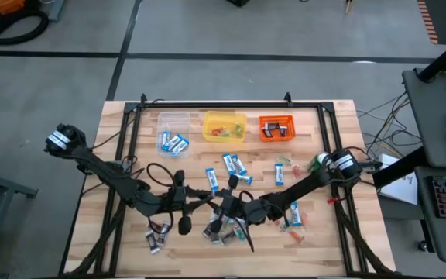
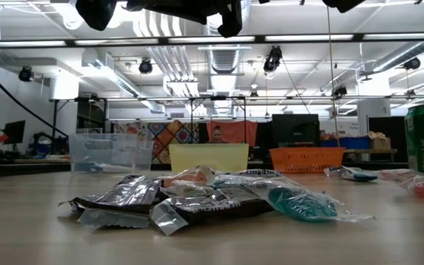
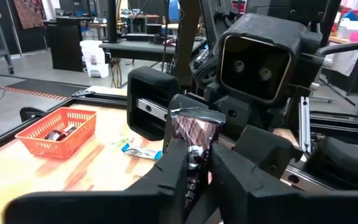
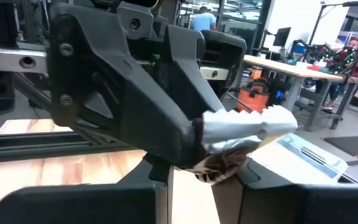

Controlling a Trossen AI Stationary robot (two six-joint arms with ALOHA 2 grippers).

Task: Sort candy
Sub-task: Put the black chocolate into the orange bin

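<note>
Clearly a brown candy (image 3: 194,134) hangs in mid-air above the desk (image 1: 316,240), front centre, pinched between both arms: the left end effector (image 3: 194,165) grips its lower part, while the right end effector (image 4: 219,168) closes on the silver crimped end. For a clean handover, I'd let one pair of fingers loosen only once the other holds firm, then carry it to the orange tub (image 1: 276,128), which seems to hold brown ones.

Wrapped candy (image 1: 235,167) scattered, some in tubs
</note>
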